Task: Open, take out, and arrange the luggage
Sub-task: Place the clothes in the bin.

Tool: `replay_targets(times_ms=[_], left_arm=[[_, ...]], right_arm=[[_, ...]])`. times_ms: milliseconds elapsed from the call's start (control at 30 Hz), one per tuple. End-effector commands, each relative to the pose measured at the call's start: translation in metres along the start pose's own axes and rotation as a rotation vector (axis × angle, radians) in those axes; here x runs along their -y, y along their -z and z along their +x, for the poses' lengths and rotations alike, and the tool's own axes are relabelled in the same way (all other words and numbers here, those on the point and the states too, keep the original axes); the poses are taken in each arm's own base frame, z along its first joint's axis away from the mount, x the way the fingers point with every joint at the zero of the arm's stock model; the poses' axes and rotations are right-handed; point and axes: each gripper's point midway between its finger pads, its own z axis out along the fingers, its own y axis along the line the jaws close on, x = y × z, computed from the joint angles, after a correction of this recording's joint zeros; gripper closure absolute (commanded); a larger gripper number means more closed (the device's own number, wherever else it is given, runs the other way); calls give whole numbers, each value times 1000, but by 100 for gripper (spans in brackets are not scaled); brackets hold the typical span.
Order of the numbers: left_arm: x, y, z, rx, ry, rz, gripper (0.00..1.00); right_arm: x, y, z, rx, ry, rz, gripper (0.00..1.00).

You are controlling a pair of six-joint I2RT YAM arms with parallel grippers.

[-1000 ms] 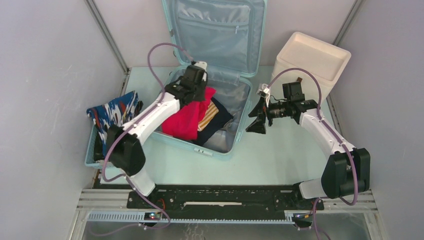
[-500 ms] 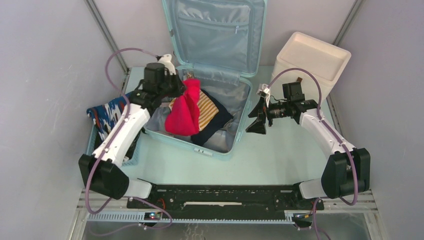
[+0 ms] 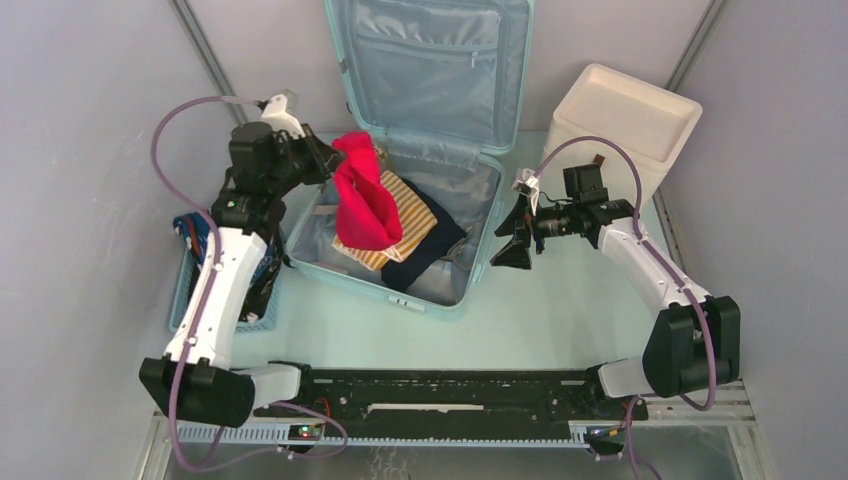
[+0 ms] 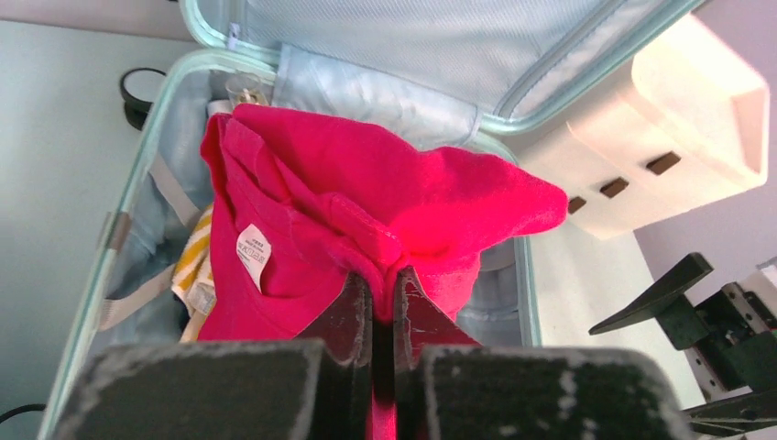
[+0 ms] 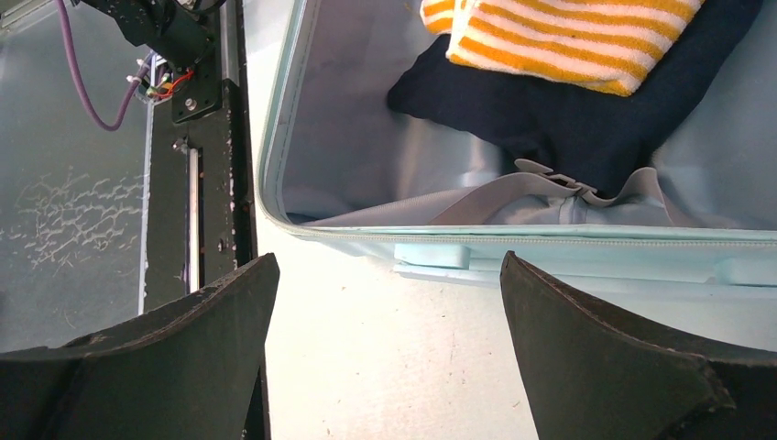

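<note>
Open mint luggage [image 3: 440, 100] w/ grey-blue lining

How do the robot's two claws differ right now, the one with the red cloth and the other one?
The left gripper is shut on the red garment, holding it up above the luggage; the right gripper stands wide open and holds nothing. The left gripper is at the luggage's left rim, the right gripper beside its right wall, over the table. Both are black, with two fingers.

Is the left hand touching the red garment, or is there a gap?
Touching. The left wrist view shows the left hand pinched shut on a fold of the red garment.
</note>
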Motion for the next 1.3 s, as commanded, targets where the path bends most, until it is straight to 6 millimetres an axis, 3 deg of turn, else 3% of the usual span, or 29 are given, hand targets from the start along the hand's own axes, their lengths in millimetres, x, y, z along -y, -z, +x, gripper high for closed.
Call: replay_targets(times_ms=[0,200,400,633,767,1033,1267], left_arm=[[31,55,-77,234,-10,81,100],[16,115,-120,386,28,-16,100],[-5,178,-141,510,32,-198,100],[-29,245,-142,604,-15,-508,100],[-45,274,-125,625,-22,-664,100],[-93,270,-74,515,-49,-842,100],[-135,224,-77,429,-19,-835,100]], right_arm=[[-5,2,-17,24,50,-14,0],[-7,0,-18,21,53,-20,0],[-9,-3,-17,18,54,-29,0],[-12,-6,-16,16,47,-51,0],[-13,-8,-15,15,37,-63,0],[-14,-12,-12,11,14,-80,0],[-12,-8,-14,23,7,-70,0]])
